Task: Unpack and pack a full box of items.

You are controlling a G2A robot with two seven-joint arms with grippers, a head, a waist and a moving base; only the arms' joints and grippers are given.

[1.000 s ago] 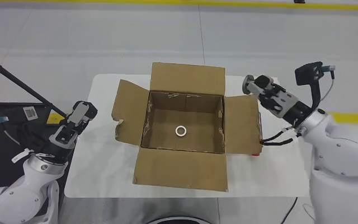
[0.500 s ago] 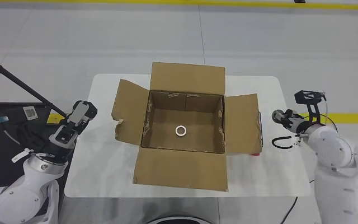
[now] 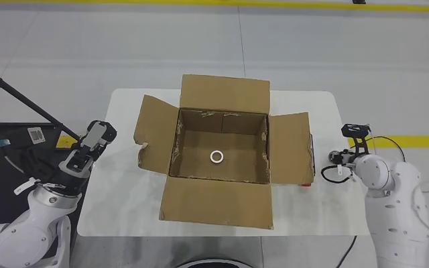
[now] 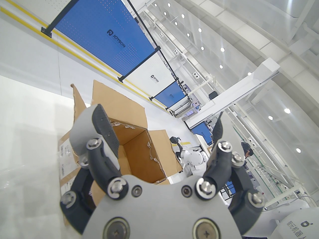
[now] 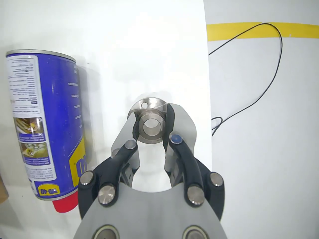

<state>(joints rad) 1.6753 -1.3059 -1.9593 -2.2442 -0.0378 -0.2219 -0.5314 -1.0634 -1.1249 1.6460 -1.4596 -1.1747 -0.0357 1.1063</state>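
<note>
While right pincer point(image 5: 152, 123) is pinching the flanged bushing point(image 5: 149, 106) | left pincer point(image 4: 159, 123) is gaping empty | bushing's upright and clear of the counter point(image 5: 149, 38) edge

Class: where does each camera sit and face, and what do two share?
Top: overhead, looking down at brown cardboard box on white table; both arms.
Left wrist: tilted upward past open left gripper toward box, ceiling.
Right wrist: downward; right gripper holds silver metal flange beside blue spray can.
Top and left wrist share the box.
</note>
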